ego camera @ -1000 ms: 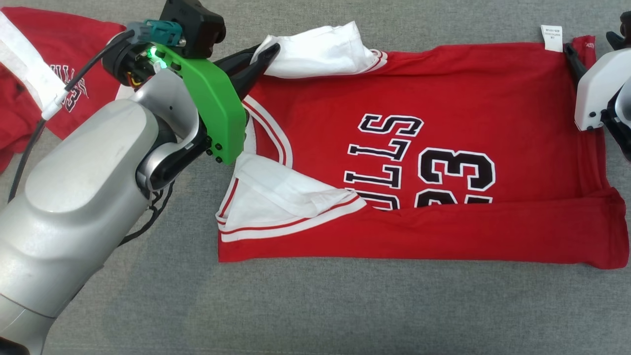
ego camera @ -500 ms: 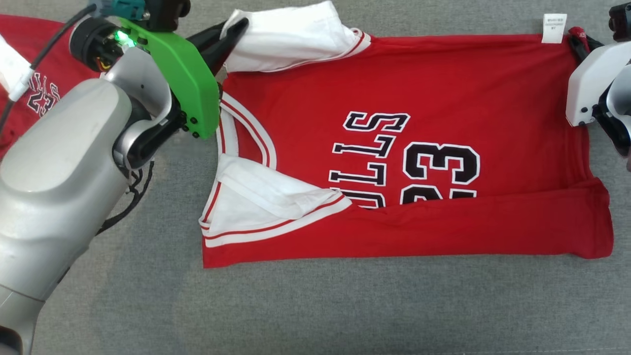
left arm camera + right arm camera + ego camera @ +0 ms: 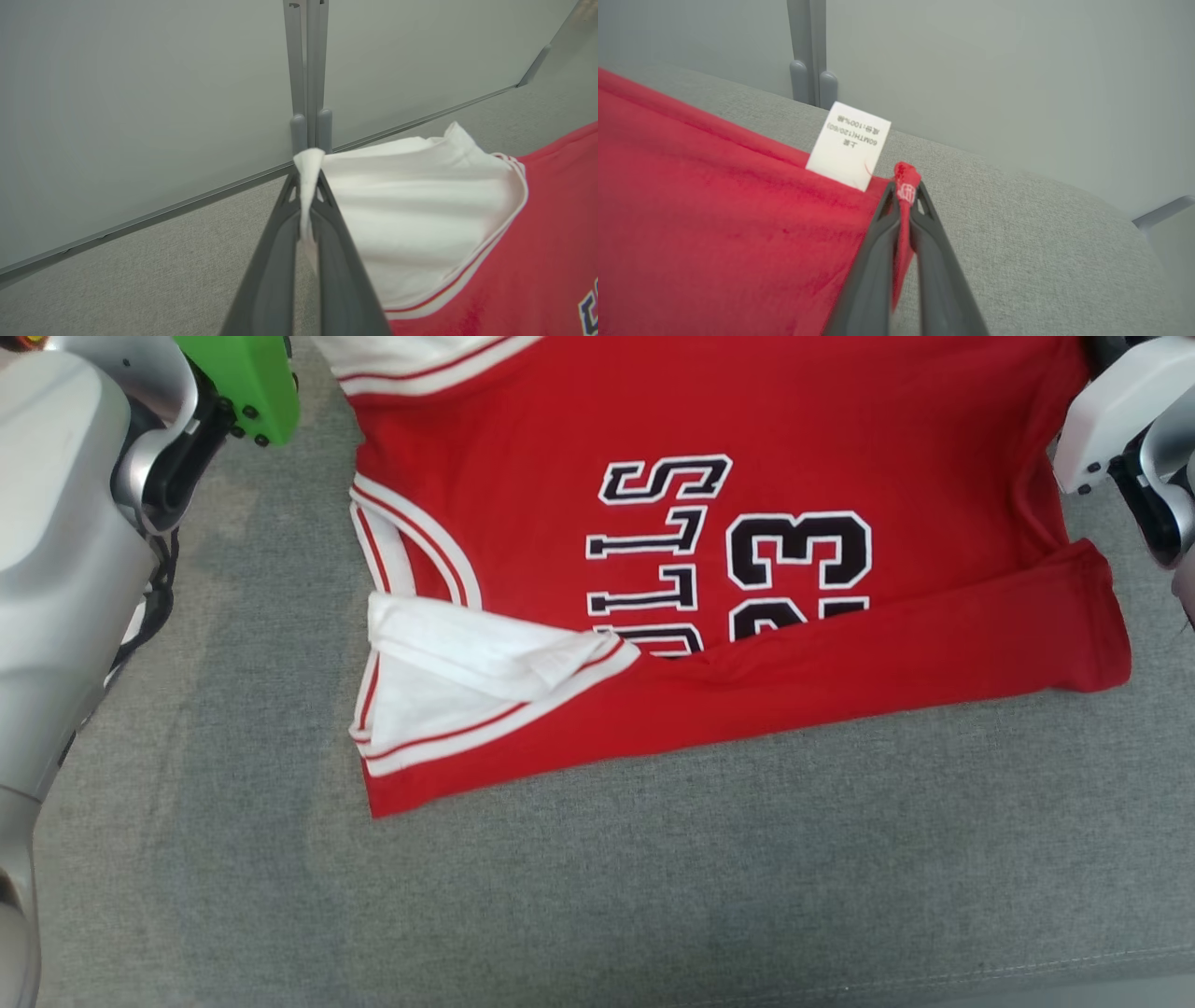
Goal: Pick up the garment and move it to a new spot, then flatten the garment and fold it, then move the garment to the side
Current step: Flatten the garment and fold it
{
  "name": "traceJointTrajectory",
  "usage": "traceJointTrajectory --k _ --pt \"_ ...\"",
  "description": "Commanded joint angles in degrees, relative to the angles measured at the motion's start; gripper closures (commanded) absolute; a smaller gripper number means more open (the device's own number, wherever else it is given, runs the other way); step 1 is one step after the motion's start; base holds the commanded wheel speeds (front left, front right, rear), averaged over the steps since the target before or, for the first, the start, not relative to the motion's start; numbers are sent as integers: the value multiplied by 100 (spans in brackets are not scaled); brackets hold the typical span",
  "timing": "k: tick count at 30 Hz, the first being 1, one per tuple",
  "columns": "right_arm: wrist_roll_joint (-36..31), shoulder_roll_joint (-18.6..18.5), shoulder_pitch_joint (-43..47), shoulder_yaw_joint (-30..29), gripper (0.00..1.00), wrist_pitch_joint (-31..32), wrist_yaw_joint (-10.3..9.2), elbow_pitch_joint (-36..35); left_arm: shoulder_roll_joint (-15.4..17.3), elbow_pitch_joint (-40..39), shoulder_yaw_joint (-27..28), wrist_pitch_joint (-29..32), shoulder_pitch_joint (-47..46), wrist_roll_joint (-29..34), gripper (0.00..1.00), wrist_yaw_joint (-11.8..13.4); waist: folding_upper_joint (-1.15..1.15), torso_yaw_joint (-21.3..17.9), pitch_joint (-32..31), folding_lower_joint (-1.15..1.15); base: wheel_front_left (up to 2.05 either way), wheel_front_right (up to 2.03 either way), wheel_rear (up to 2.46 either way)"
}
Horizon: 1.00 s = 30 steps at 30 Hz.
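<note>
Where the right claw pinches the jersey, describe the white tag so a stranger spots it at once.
Start at the red jersey on the grey cushion and follow its far edge to the corner pinched in the right claw. Beside that claw a small white tag sticks out of the seam; unlike the white sleeves, it is a flat rectangle with tiny grey print.

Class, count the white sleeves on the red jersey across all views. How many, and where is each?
2. One white sleeve lies folded at the jersey's near left corner; the other, at its far left corner, is pinched in the left gripper. None seems hidden.
</note>
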Motion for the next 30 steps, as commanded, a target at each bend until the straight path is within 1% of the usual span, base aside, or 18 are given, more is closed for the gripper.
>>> traceJointTrajectory --k 1,4,8,10,13,18,23,26,30 --pt "-26 -12 -151 -35 100 -131 -14 70 -20 174 36 -162 -150 66 100 19 0 -75 70 0 0 0 0" --pt "-70 34 -209 -125 100 -300 -14 140 -126 425 -17 -384 -217 114 100 -23 0 -87 39 0 0 0 0" --pt "-121 17 70 -106 100 -384 -13 77 -236 566 -194 -564 5 126 100 -91 0 -27 -136 0 0 0 0" --pt "-145 -56 259 -56 100 -387 -13 -23 -250 553 -291 -633 160 85 100 -120 0 22 -254 0 0 0 0" --pt "-13 -210 594 -220 100 -393 -13 -377 -198 394 -465 -671 404 21 100 -128 0 118 -451 0 0 0 0" --pt "71 -417 1269 -359 100 -391 -13 -785 36 -147 -740 -643 871 -184 100 -130 0 262 -771 0 0 0 0" --pt "235 -571 1926 -309 100 -392 -13 -1088 445 -955 -1003 -398 1400 -491 100 -128 0 372 -1081 0 0 0 0" --pt "423 -637 2264 -120 100 -392 -13 -1212 731 -1424 -1147 -157 1715 -642 100 -129 0 426 -1244 0 0 0 0" --pt "721 -837 2578 247 100 -369 -13 -1303 1049 -2014 -1343 159 2145 -790 100 -96 0 464 -1414 0 0 0 0"
